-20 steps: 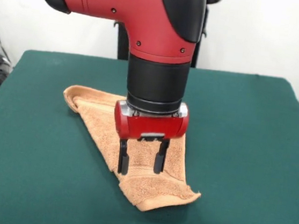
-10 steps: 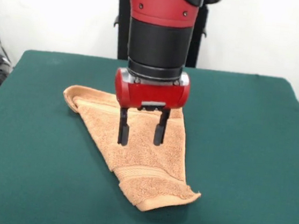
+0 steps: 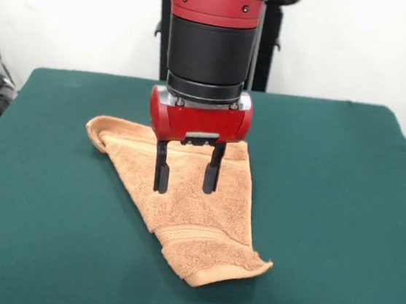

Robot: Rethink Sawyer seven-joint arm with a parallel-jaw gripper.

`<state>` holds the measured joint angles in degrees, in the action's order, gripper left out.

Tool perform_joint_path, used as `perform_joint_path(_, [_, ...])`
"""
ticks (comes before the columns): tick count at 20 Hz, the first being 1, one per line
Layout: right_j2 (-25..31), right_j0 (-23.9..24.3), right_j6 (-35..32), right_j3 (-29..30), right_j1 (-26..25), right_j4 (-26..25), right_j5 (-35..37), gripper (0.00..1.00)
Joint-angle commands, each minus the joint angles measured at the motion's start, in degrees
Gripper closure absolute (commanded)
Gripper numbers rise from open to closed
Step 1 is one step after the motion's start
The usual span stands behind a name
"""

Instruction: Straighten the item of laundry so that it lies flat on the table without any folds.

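A red-and-black robot arm hangs its pincer [image 3: 185,177] over an orange-tan towel [image 3: 189,209] at the centre of the frame, the two dark fingers [image 3: 160,176] spread apart and holding nothing. The towel lies on a green counter [image 3: 328,210], folded into a rough triangle: one rounded corner points to the left of the frame, another tip reaches toward the lower centre, where a woven band crosses the cloth (the doubled edge shows along its left side). The fingertips sit over the middle of the cloth; whether they touch it cannot be told from this view. The work appears to be at the stage of choosing a grip, with the fold not yet opened. The next move likely calls for closing on the upper layer only, near an edge or corner, then drawing it outward across the counter.
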<state>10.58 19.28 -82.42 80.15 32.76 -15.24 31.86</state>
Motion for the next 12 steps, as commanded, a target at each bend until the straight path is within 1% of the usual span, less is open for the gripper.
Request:
perform_joint_path(1, [3.80,-1.16,-1.30,5.70,-1.51,-2.84,-1.84,0.00])
perform_joint_path(5, [3.42,-1.07,-1.31,7.20,-0.73,-3.20,-2.05,0.00])
perform_joint_path(9, [2.60,-1.25,-1.22,8.79,1.39,-2.44,1.46,0.00])
perform_joint_path(11, [1.89,-1.29,-1.31,8.80,0.72,-2.58,2.60,0.00])
perform_joint_path(12, [1.27,-1.36,-2.13,8.41,-0.42,-2.50,2.82,0.00])
